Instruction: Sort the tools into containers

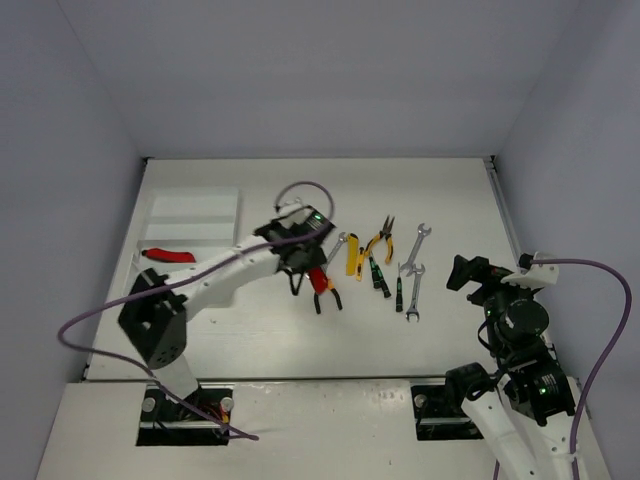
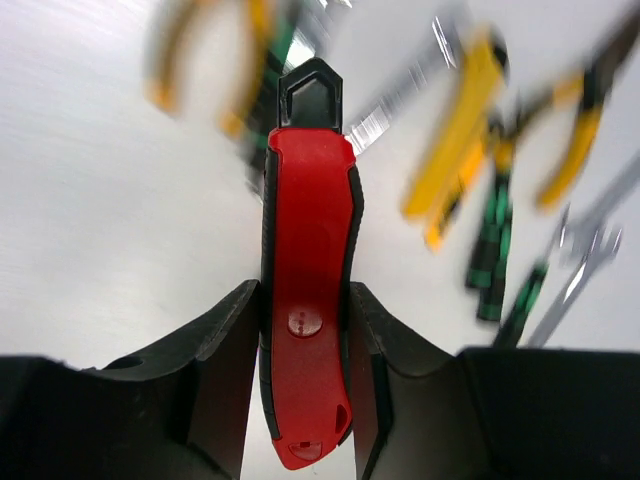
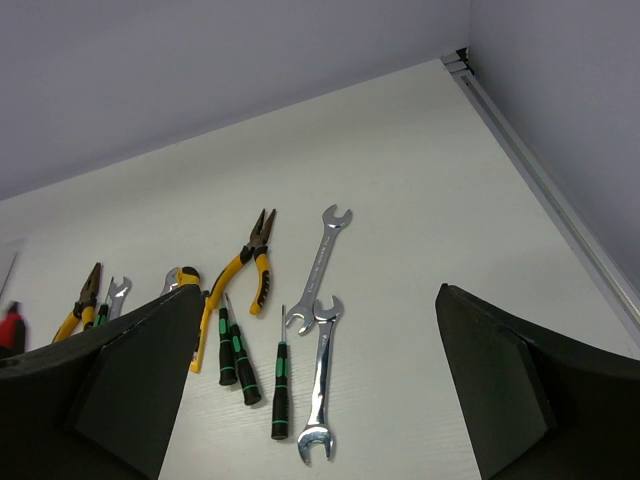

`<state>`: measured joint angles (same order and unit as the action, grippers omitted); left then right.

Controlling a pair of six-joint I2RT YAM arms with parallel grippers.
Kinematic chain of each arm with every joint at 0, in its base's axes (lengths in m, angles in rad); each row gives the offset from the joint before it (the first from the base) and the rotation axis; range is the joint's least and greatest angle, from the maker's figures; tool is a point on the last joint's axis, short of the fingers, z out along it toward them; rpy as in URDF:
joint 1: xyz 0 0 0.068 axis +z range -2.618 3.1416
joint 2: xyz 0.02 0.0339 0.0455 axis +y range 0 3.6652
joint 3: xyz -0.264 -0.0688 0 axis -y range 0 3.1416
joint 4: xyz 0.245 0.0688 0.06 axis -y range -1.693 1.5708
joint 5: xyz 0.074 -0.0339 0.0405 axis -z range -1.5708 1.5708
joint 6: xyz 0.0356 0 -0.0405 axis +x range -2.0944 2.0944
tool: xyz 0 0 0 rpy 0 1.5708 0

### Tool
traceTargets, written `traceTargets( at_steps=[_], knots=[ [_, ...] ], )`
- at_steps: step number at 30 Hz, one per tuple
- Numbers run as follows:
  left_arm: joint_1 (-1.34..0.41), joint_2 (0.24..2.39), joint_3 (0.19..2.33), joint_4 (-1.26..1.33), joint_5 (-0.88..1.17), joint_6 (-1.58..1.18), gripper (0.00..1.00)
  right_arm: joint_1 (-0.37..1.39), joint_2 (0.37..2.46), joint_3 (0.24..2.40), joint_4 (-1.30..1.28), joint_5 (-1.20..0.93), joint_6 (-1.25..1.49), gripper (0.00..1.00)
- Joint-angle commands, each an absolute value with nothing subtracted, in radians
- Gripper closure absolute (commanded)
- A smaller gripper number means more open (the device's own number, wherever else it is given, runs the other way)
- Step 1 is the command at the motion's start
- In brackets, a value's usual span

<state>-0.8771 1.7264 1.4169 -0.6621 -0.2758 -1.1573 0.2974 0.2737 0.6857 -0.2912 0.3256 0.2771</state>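
My left gripper [image 2: 305,400] is shut on a red cutter [image 2: 308,290], which sticks out forward between the black fingers [image 2: 225,380]. In the top view the left gripper [image 1: 300,255] hangs over the left end of the row of tools, by orange-handled pliers [image 1: 325,295]. To the right lie a yellow cutter [image 1: 353,256], yellow pliers [image 1: 380,240], black-green screwdrivers [image 3: 240,360] and three silver wrenches [image 3: 320,385]. The white tray [image 1: 190,210] sits at the back left, with another red cutter [image 1: 168,256] at its left side. My right gripper [image 3: 318,300] stands open and holds nothing.
Grey walls close in the white table on three sides. A metal rail [image 1: 505,215] runs along the right edge. The left arm's purple cable [image 1: 300,188] loops above its wrist. The right arm [image 1: 515,320] is folded near its base at the front right.
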Motion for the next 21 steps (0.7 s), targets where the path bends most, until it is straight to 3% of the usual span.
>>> traceTargets(
  at_steps=[1,11,21],
  knots=[
    [-0.611,1.515,1.342,-0.689,-0.34,-1.138,0.99,0.306,0.282,0.69,-0.214,0.334,0.28,0.0],
    [-0.091,1.439,1.209,-0.542,-0.24,-1.171,0.99,0.307,0.268,0.689,-0.213,0.326,0.28,0.0],
    [0.038,1.639,1.282,-0.513,-0.206,-1.239,0.97,0.307,0.262,0.687,-0.213,0.321,0.279,0.0]
  ],
)
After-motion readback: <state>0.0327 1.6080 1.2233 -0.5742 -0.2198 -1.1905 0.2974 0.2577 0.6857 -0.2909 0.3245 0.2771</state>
